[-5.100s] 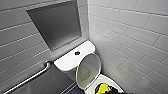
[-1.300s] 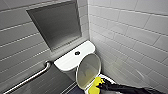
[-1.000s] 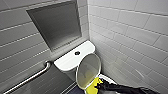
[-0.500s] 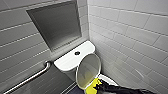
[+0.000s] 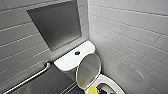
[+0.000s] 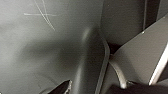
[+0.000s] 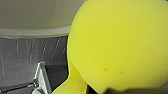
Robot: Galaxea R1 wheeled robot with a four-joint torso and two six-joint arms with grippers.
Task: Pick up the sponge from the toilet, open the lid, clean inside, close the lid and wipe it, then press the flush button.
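Note:
The white toilet [image 5: 72, 58] stands in the corner with its lid [image 5: 88, 68] raised and leaning back toward the tank. The bowl's rim [image 5: 111, 83] shows below the lid. The yellow-green sponge [image 5: 93, 90] sits at the near edge of the open bowl, with my right gripper [image 5: 98, 90] shut on it. In the right wrist view the sponge [image 7: 117, 45] looms large, and white ceramic [image 7: 32, 22] lies close beyond it. A dark flush button [image 5: 77, 53] sits on the flat tank top. My left gripper is open and holds nothing.
A metal grab bar [image 5: 30, 77] runs along the grey tiled wall left of the tank. A recessed grey niche [image 5: 57, 25] lies above the tank. The white tiled side wall [image 5: 130, 37] stands close on the toilet's right. Dark grey surfaces [image 6: 50, 50] lie near the left wrist.
The sponge in my right gripper has slipped slightly lower at the bowl's near edge. The lid stays raised.

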